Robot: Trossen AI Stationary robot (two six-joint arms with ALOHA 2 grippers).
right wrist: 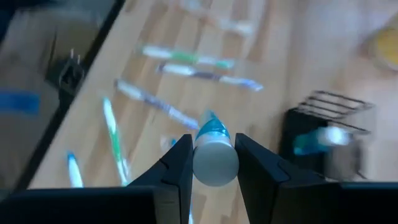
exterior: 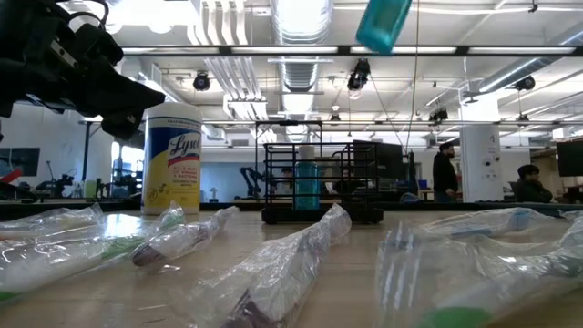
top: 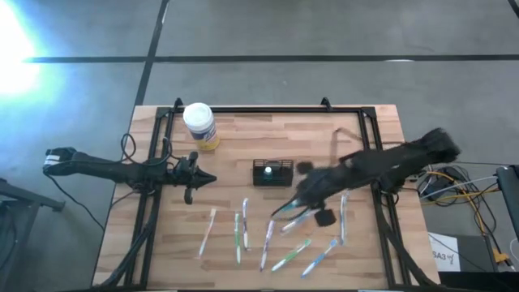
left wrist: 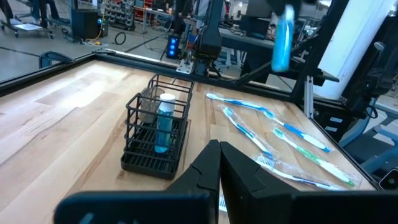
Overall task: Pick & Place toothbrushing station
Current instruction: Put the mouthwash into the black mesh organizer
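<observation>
The toothbrushing station (top: pixel 272 173) (left wrist: pixel 155 134) (exterior: pixel 319 187), a small black wire holder, stands on its base at the table's middle. A blue white-capped tube stands upright in it. My right gripper (right wrist: pixel 214 155) (top: pixel 285 212) is above the table, to the right of the station and nearer the front edge. It is shut on a second blue tube (left wrist: pixel 283 34) (exterior: pixel 383 23). My left gripper (top: pixel 207 178) (left wrist: pixel 219 155) rests shut and level to the left of the station, touching nothing. My right gripper pinches the blue tube between its two fingers at the white round end (right wrist: pixel 214 163). The fingers (right wrist: pixel 177 165) slant down from the table's right side. The blue part reaches out beyond the fingertips, and the tube is lifted well clear of the table.
Several wrapped toothbrushes (top: pixel 268 235) (left wrist: pixel 280 140) lie along the near half of the table. A white-lidded, yellow-labelled jar (top: pixel 200 126) (exterior: pixel 173 157) stands at the back left. Black frame rails (top: pixel 158 162) border the table.
</observation>
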